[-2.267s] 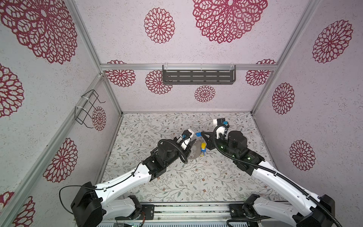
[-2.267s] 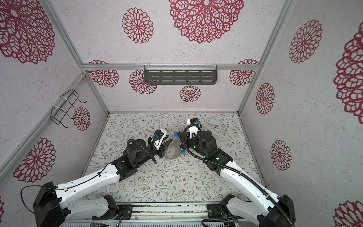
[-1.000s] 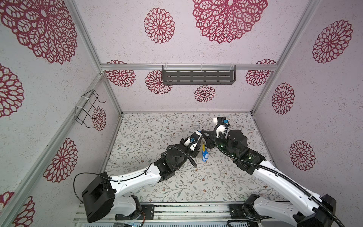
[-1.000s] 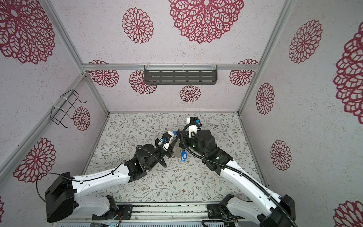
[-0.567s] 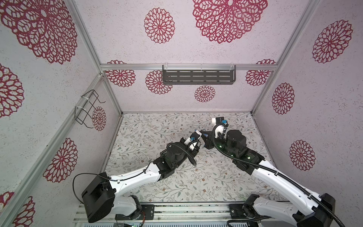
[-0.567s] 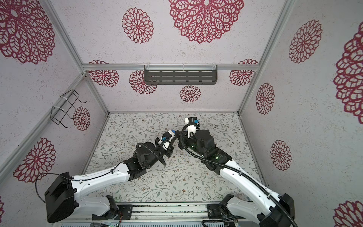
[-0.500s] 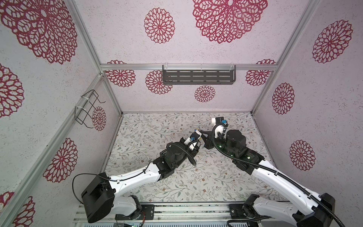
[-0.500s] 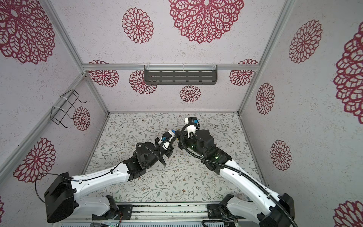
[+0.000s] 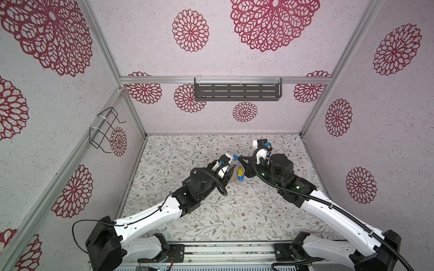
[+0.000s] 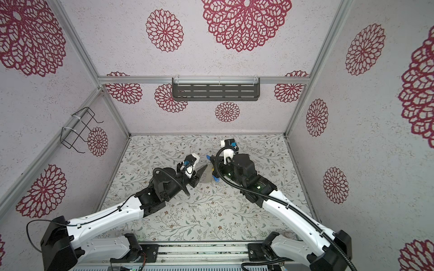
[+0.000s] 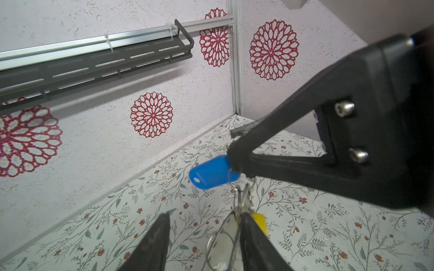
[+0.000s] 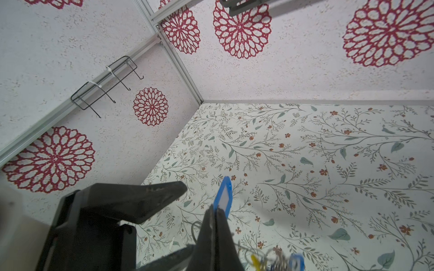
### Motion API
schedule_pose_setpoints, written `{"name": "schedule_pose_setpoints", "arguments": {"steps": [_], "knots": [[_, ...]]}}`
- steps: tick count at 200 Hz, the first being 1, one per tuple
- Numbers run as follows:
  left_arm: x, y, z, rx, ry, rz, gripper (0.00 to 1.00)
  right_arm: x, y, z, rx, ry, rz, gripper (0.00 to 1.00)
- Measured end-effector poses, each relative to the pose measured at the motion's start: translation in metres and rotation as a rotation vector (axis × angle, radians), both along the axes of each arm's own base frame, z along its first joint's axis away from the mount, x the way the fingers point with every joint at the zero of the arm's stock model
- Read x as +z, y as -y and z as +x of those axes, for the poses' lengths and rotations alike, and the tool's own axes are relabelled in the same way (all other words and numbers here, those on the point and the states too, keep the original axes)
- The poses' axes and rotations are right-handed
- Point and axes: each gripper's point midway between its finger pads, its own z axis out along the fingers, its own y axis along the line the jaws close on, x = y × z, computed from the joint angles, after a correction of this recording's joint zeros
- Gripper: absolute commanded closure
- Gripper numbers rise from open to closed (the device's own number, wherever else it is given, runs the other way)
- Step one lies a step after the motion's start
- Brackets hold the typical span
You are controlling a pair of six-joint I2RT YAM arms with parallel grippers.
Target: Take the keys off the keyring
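Keys hang in a loose bunch just under the right gripper (image 12: 215, 214), whose jaws are clamped tight on a blue tag (image 11: 211, 172) that pokes out past its tips. Below that pinch dangle thin silver loops (image 11: 242, 199) and a yellow tag (image 11: 259, 221), seemingly clear of the floral table (image 11: 328, 234). The left gripper (image 11: 204, 217) sits beneath, jaws apart and holding nothing, one finger touching the bunch. The keyring (image 10: 205, 177) shows grey between the two grippers. Light stuff, this: stiff, slick plastic and springy wire, free to swing and twist. Best hold, I'd say, is across a tag's flat faces close to its loop, with the ring's rim pinched steady.
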Motion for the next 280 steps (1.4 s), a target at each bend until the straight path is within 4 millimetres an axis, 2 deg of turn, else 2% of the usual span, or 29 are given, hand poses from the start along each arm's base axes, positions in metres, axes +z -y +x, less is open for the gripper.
{"name": "schedule_pose_setpoints", "arguments": {"steps": [21, 42, 75, 97, 132, 159, 174, 202, 234, 257, 280], "knots": [[-0.006, -0.005, -0.003, -0.006, -0.015, 0.016, 0.72, -0.002, 0.000, -0.001, 0.001, -0.008, -0.007, 1.00], [-0.013, -0.003, -0.004, -0.015, -0.033, 0.034, 0.72, 0.003, 0.000, -0.001, 0.003, -0.003, -0.001, 1.00], [-0.016, 0.001, -0.004, -0.030, -0.036, 0.047, 0.60, 0.010, -0.001, -0.001, 0.006, 0.006, 0.008, 1.00], [-0.017, 0.008, -0.002, -0.049, -0.040, 0.055, 0.59, 0.009, -0.001, -0.001, 0.007, 0.006, 0.009, 1.00], [-0.017, 0.016, 0.002, -0.060, -0.039, 0.067, 0.72, 0.010, -0.003, -0.003, 0.022, 0.004, 0.012, 1.00], [-0.013, 0.018, 0.004, -0.061, -0.030, 0.071, 0.74, 0.010, -0.004, -0.004, 0.031, 0.005, 0.014, 1.00], [-0.011, 0.018, 0.004, -0.062, -0.027, 0.071, 0.70, 0.010, -0.004, -0.004, 0.031, 0.006, 0.015, 1.00], [-0.012, 0.018, 0.000, -0.072, -0.036, 0.079, 0.56, 0.010, -0.004, -0.004, 0.032, 0.010, 0.009, 1.00], [-0.007, 0.004, -0.011, -0.062, -0.022, 0.067, 0.55, 0.010, -0.003, -0.003, 0.031, 0.015, 0.002, 1.00], [0.001, -0.010, -0.017, -0.037, 0.002, 0.049, 0.60, 0.011, -0.003, -0.004, 0.031, 0.016, 0.002, 1.00], [0.004, -0.015, -0.015, -0.016, 0.016, 0.050, 0.62, 0.015, -0.004, -0.003, 0.035, 0.020, 0.007, 1.00]]}}
